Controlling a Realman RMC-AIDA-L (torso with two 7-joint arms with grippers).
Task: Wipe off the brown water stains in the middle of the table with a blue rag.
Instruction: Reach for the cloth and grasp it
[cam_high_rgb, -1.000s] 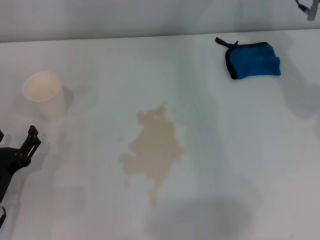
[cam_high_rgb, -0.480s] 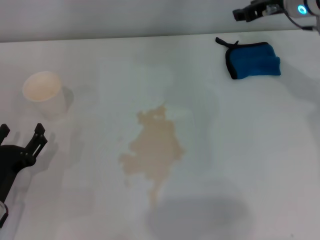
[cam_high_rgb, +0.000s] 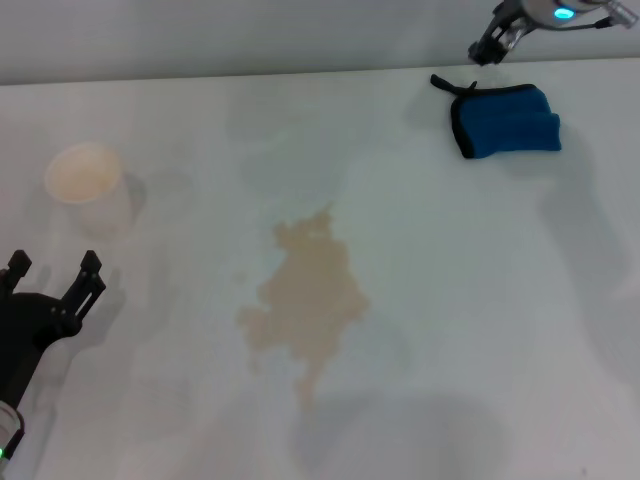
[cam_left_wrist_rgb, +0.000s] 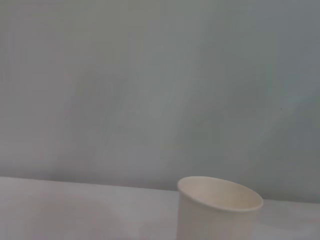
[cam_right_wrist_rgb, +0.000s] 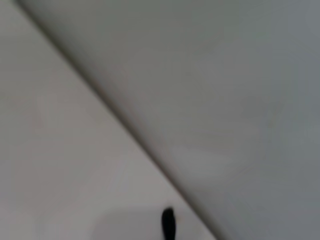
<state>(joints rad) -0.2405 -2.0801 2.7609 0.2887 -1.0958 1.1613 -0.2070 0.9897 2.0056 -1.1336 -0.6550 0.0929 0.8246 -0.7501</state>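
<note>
Jaws of the left gripper (cam_high_rgb: 52, 275) apart and holding nothing, low at the near left edge of the table (cam_high_rgb: 480, 300), just in front of a white paper cup (cam_high_rgb: 88, 185). Jaws of the right gripper (cam_high_rgb: 497, 38) impossible to judge, only partly seen at the far right, hanging just behind the blue rag (cam_high_rgb: 505, 121). Rag lay folded on the far right of the table, its black loop tab toward the left, touched by neither gripper. Pale brown stain (cam_high_rgb: 305, 300) spread ragged across the middle, thin tail trailing toward the near edge, well apart from rag and cup. Cup (cam_left_wrist_rgb: 217, 207) upright in the left wrist view, against a plain grey wall (cam_left_wrist_rgb: 150, 85). Small black tip (cam_right_wrist_rgb: 168, 224) alone in the right wrist view.
</note>
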